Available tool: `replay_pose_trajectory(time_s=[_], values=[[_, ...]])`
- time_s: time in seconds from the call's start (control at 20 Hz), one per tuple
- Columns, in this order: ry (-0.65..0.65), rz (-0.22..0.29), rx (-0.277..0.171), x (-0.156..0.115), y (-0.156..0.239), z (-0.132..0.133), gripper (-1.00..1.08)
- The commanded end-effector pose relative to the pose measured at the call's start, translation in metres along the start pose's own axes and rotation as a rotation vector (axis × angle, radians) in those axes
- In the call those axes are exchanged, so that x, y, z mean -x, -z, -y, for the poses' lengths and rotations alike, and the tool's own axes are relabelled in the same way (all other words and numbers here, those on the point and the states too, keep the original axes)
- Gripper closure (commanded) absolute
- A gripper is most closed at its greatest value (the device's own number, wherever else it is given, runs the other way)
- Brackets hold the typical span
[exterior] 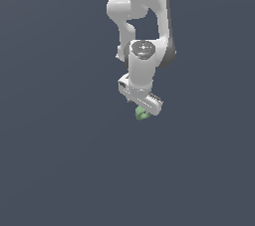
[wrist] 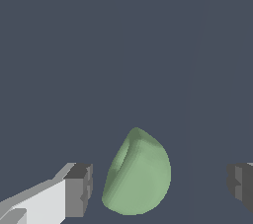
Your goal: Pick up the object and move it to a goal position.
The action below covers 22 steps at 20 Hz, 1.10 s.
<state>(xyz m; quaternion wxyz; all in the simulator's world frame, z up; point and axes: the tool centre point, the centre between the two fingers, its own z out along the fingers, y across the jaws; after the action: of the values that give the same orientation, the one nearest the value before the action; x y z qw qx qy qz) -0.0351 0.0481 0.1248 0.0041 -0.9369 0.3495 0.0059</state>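
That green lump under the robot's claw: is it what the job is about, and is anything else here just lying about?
Part of the job:
- the green lump, lying between the fingers, apart from both
- the gripper, open around it
- the arm above

Just lying about:
- nothing; only the plain dark ground shows, and no goal mark shows

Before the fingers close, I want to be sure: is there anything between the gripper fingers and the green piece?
Nothing visible. In the wrist view the green piece lies between the two open fingers, with bare gaps on both sides. The gripper is directly over it.
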Motion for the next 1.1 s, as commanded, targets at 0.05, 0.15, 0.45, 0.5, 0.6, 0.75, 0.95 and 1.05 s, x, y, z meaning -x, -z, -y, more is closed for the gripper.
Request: replay_pose_trajectory(time_s=[0.05,0.15,0.45,0.5,0.6,0.75,0.95,1.05], values=[[-0.085,-0.002,0.001,0.007,-0.004,0.001,-0.92],[-0.133,-0.003,0.001,0.011,-0.006,0.001,-0.92],[-0.276,-0.007,0.001,0.023,-0.011,0.002,-0.92],[-0.3,-0.008,0.001,0.025,-0.012,0.002,-0.92],[-0.344,-0.009,0.001,0.028,-0.014,0.002,-0.92],[-0.401,-0.011,0.001,0.033,-0.016,0.002,-0.92],[-0.46,-0.013,0.0,0.038,-0.019,0.002,-0.92],[-0.482,-0.013,0.0,0.04,-0.019,0.002,-0.92]])
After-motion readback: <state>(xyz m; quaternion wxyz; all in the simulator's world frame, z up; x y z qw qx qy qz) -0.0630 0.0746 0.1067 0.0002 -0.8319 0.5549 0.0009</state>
